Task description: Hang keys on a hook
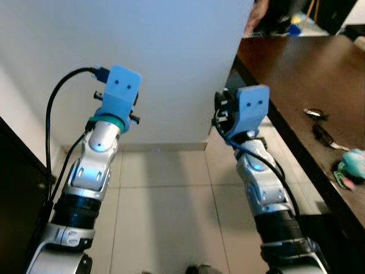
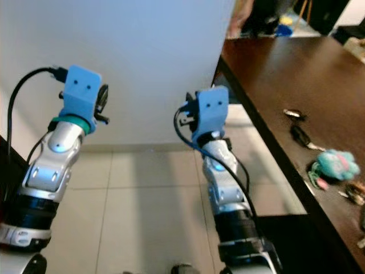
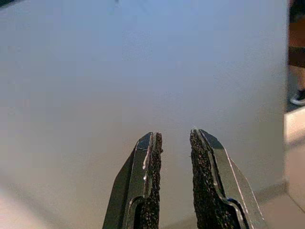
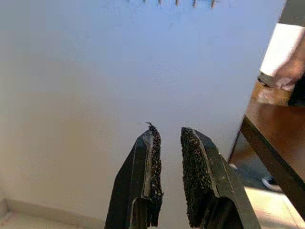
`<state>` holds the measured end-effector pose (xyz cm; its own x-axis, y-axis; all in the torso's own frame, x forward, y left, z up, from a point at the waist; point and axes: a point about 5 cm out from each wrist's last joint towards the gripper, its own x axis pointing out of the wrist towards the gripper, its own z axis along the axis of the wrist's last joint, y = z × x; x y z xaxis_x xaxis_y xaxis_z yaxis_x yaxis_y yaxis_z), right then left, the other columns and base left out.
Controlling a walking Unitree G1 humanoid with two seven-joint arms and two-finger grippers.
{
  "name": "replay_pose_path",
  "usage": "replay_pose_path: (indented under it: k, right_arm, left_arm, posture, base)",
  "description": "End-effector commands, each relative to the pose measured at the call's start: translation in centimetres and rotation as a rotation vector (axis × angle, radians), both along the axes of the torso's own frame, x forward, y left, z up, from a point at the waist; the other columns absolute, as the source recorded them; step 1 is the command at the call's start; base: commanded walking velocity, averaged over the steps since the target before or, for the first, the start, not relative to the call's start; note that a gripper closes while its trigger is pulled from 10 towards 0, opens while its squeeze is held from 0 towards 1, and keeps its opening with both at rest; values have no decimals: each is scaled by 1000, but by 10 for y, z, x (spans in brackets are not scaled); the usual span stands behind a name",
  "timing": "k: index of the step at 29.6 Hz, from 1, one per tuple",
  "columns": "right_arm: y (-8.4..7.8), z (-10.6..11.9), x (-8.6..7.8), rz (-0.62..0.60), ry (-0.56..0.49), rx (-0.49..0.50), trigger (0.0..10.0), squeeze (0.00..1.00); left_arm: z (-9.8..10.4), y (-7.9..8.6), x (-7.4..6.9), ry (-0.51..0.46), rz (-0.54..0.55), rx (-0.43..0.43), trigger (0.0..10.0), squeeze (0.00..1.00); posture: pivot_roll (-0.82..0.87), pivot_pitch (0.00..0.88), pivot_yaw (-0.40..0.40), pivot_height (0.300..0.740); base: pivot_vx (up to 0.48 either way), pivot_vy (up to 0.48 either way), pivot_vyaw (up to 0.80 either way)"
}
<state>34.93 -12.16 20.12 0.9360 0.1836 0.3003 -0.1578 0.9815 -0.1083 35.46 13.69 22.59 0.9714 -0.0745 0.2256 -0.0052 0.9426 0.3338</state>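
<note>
A bunch of keys lies on the dark wooden table (image 1: 296,68) at my right: a metal ring (image 1: 315,113), a black fob (image 1: 323,135) and a teal fluffy charm (image 1: 351,165). A row of small hooks (image 4: 176,2) runs high on the white wall. Both arms are raised toward that wall, their blue wrist mounts (image 1: 121,91) (image 1: 251,108) facing me. My left gripper (image 3: 174,136) is open by a narrow gap with nothing in it. My right gripper (image 4: 169,131) is likewise open a little, and nothing is between its fingers. Both are well away from the keys.
The table's edge runs close along my right arm. A dark cabinet (image 1: 17,188) stands at my left. Beige floor tiles (image 1: 165,194) lie below the wall. A person's hand (image 1: 259,14) shows at the table's far end.
</note>
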Motion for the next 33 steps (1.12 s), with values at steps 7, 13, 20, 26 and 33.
replay_pose_path:
  k: [7,13,20,26,33]
  right_arm:
    - [-4,1,1,-17,8,16,10000,0]
    - [-9,1,2,-37,19,28,10000,0]
    - [-11,4,4,-52,8,29,10000,0]
    - [-12,4,5,-59,10,31,10000,0]
    - [-13,5,5,-65,5,29,10000,0]
  left_arm:
    - [-8,-18,-6,79,-128,-16,10000,0]
    - [-10,-27,-7,155,-156,-90,10000,0]
    - [-7,-21,-4,192,-121,-171,10000,0]
    - [-13,-16,-2,291,-77,-205,10000,0]
    - [-6,-17,-3,248,-102,-193,10000,0]
  posture:
    - [52,0,69,740]
    - [50,0,72,740]
    - [51,0,83,740]
    - [52,0,88,740]
    - [53,0,91,740]
  base:
    - [0,0,-136]
    - [0,0,-800]
    - [0,0,-800]
    - [0,0,-800]
    - [0,0,-800]
